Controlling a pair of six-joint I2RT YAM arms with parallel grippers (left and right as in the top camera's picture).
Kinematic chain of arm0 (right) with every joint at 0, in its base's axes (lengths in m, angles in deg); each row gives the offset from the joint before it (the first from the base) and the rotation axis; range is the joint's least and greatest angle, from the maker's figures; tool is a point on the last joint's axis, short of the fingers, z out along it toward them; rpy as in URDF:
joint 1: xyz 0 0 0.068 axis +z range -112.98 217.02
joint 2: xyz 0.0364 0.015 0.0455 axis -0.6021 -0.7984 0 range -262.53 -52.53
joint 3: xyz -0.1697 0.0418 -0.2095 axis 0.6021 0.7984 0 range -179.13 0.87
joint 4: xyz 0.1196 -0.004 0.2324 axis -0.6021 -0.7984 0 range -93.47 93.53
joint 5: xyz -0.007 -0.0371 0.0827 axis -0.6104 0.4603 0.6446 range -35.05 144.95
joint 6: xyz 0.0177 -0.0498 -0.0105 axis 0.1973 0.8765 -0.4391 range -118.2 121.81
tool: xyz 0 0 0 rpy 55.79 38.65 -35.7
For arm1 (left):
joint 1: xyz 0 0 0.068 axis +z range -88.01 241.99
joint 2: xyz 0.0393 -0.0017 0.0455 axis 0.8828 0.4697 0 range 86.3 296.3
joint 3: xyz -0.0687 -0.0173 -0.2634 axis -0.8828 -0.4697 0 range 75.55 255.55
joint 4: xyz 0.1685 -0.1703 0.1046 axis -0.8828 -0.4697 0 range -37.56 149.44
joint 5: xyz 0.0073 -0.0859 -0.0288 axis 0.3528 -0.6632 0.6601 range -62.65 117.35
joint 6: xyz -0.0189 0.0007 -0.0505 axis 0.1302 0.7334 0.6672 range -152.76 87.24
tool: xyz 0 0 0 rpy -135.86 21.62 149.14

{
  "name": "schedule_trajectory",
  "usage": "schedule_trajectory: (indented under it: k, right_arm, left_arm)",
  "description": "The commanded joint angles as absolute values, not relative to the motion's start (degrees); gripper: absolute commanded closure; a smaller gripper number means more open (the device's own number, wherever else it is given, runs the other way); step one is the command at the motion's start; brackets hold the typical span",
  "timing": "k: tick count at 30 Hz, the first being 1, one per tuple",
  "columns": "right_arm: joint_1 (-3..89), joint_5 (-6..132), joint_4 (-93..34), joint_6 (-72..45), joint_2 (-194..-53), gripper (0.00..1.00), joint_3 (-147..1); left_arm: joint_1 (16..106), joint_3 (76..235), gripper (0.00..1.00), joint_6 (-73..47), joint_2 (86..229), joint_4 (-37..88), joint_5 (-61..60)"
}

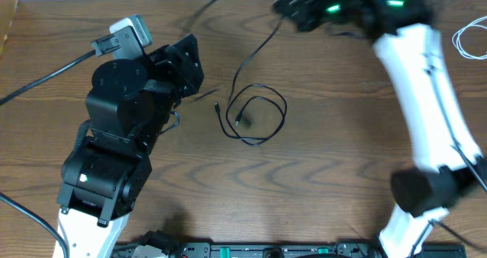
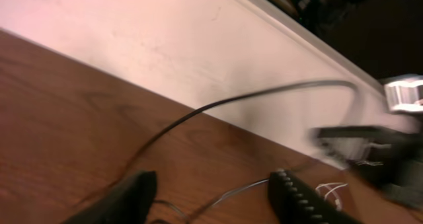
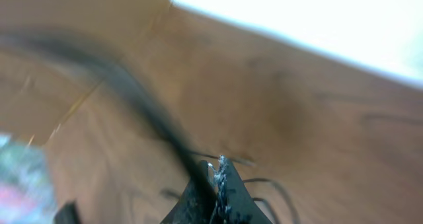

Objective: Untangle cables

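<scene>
A thin black cable point(image 1: 284, 107) lies in a loose loop mid-table. One strand rises from it to my right gripper point(image 1: 283, 7) at the top of the overhead view. The blurred right wrist view shows those jaws point(image 3: 218, 168) shut, with a black cable point(image 3: 142, 108) running into them. My left gripper point(image 1: 199, 64) is open just left of the loop. In the left wrist view its fingers point(image 2: 215, 184) are spread over the table, with a thin strand point(image 2: 231, 192) between them and a lifted black cable point(image 2: 264, 95) arcing above. A white cable point(image 1: 470, 41) lies coiled at the far right.
The table's back edge meets a pale wall point(image 2: 165, 45). A thick black cord point(image 1: 46, 77) runs from the left arm's camera toward the left edge. The white right arm point(image 1: 426, 83) spans the right side. A dark rail point(image 1: 266, 250) lines the front edge.
</scene>
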State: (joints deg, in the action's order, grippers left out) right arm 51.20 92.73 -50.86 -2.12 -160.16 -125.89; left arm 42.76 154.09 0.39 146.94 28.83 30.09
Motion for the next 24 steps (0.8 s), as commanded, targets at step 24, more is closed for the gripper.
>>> schedule_trajectory:
  k: [24]
  right_arm:
    - [8.14,76.31,-59.58,-8.92,-150.13,0.99,-126.46]
  left_arm:
    - [43.05,154.84,0.32,-0.16,150.68,21.29,30.81]
